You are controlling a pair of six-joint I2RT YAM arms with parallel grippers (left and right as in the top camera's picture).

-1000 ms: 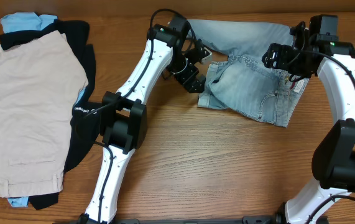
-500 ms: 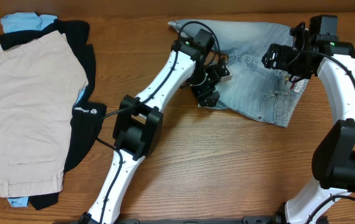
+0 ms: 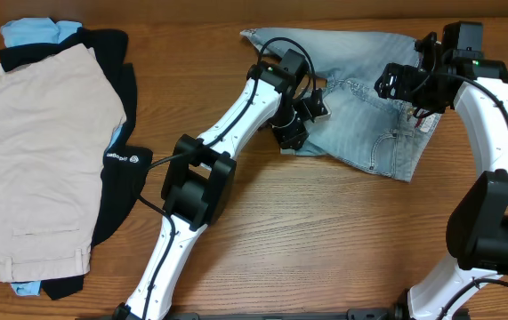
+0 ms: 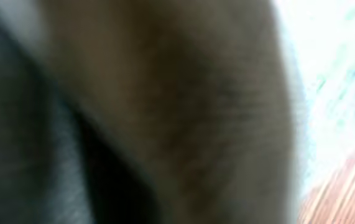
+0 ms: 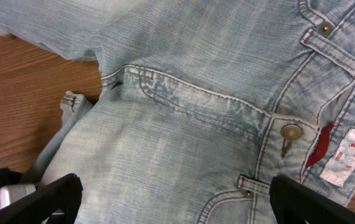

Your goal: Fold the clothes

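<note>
The pale blue denim shorts lie rumpled at the back right of the table. My left gripper sits low at their left edge, touching the cloth. Its jaws show from above. The left wrist view is a dark blur, with only a pale strip of denim and a corner of bare table at the right. My right gripper hovers open over the waistband. In the right wrist view its fingertips stand wide apart above the shorts, near the fly button and the small white label. Nothing is between them.
A stack of other garments lies at the far left: a beige one on top, a black one under it, and sky-blue cloth peeking out at the back. Bare wood table spans the middle and front.
The left arm swung right, off the table beside the shorts and onto their lower left edge, then eased back slightly. The folded left part of the shorts shifted. The right arm held still.
</note>
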